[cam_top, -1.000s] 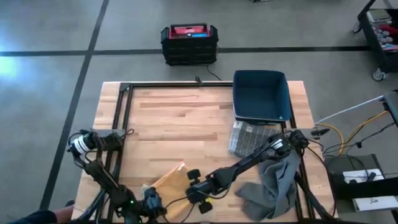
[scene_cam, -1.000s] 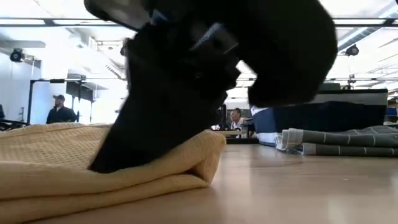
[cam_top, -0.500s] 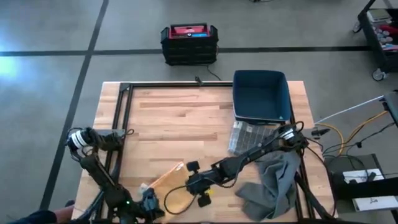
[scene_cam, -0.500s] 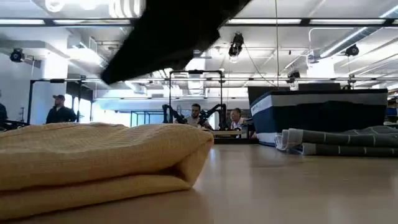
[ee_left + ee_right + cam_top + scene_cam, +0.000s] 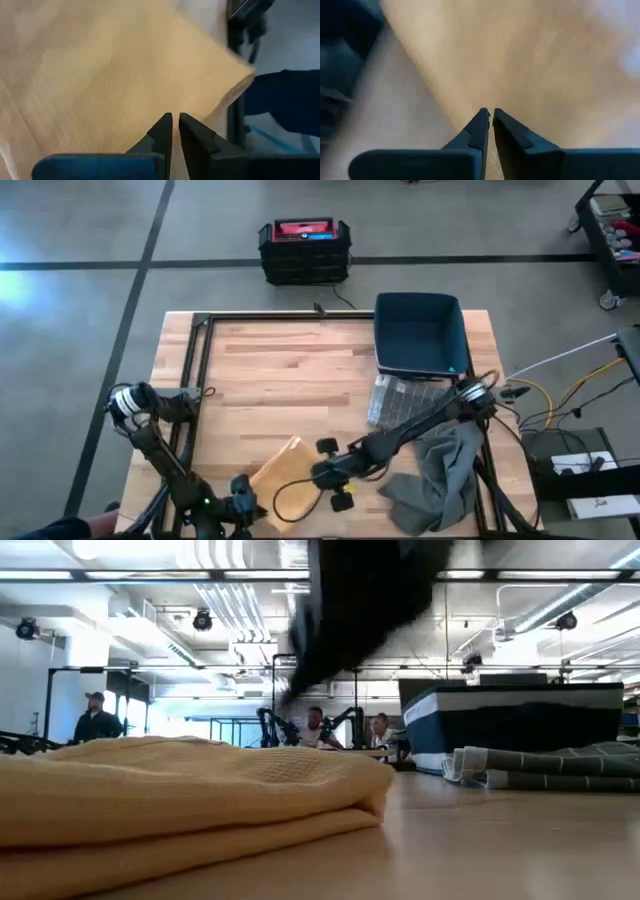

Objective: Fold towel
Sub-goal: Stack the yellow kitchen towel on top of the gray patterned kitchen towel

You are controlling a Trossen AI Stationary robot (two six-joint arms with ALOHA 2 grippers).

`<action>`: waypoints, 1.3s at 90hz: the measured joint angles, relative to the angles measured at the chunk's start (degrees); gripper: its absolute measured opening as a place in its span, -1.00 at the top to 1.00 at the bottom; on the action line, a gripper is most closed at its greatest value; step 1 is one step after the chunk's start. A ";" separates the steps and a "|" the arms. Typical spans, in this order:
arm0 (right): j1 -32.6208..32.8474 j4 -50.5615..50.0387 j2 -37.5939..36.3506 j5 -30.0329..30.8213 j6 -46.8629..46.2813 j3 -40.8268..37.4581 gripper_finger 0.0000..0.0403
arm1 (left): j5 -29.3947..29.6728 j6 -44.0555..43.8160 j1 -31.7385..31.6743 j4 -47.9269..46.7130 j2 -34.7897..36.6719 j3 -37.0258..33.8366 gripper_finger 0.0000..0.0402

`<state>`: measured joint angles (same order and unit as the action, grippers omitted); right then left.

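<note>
No readable text, label or number anywhere.

One yellow towel [image 5: 278,469], two grey cloths [image 5: 440,475], one blue bin [image 5: 420,333], one black-and-red case [image 5: 304,250], two arms.

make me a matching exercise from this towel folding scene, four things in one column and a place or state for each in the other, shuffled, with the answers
Column one:
1. yellow towel
2. blue bin
3. grey cloth
4. right gripper

Column two:
A. at the table's far right corner
B. crumpled near the table's right front corner
C. folded, at the table's front edge
D. fingers shut, just right of the folded towel

Pairs: 1-C, 2-A, 3-B, 4-D
</note>
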<state>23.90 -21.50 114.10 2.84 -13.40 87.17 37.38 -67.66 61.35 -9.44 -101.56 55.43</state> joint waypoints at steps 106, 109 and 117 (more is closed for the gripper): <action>-13.55 28.19 12.84 -24.90 -26.32 -7.66 -0.03 | 3.24 0.68 -1.00 -3.65 -0.06 -3.84 0.90; -13.55 27.17 12.42 -25.22 -25.76 -7.66 -0.01 | 3.20 0.90 -1.16 -3.35 -0.21 -3.83 0.90; -13.80 24.06 11.45 -25.99 -24.15 -7.70 0.02 | 3.22 3.87 -1.93 -3.90 0.33 -2.71 0.90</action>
<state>10.10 2.56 125.55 -23.16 -37.55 79.47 40.60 -63.79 59.41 -13.34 -101.24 52.72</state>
